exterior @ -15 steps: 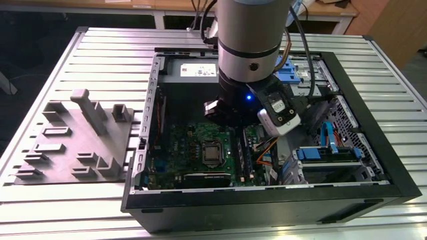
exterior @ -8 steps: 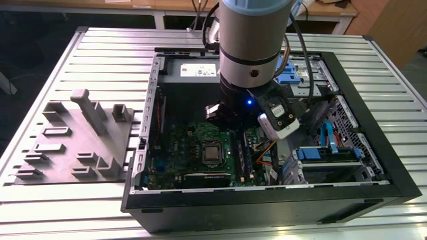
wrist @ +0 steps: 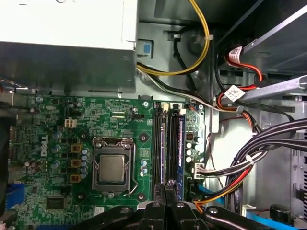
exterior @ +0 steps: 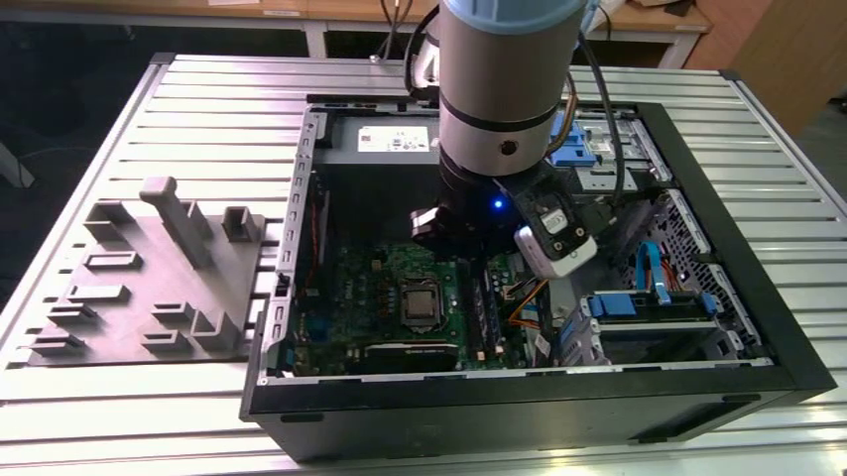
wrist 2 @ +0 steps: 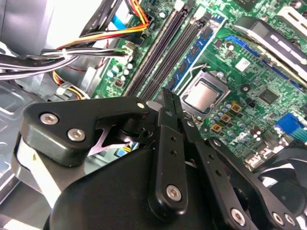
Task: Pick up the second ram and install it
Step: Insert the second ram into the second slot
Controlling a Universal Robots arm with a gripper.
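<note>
claw (wrist: pixel 166 185) pinched together inside the open pc case (exterior: pixel 530 412), tip just above the black slots (wrist: pixel 159 143) on the green motherboard (wrist: pixel 53 120), next to a seated blue-green ram stick (wrist: pixel 181 143)

Nothing readable here but the DELL logo on the motherboard, honestly. Just a white sticker (exterior: pixel 395 141) on the power supply (exterior: pixel 339 149) and a small tag (wrist: pixel 233 92) by the cables (wrist: pixel 225 106).

On the worktop (exterior: pixel 198 99), a fixture block (exterior: pixel 146 288) lies at the case's (exterior: pixel 781 327) nine o'clock in the exterior view. Inside, memory slots (exterior: pixel 483 307) lie at the processor socket's (exterior: pixel 421 307) three o'clock, under the pincer (wrist: pixel 165 186).
</note>
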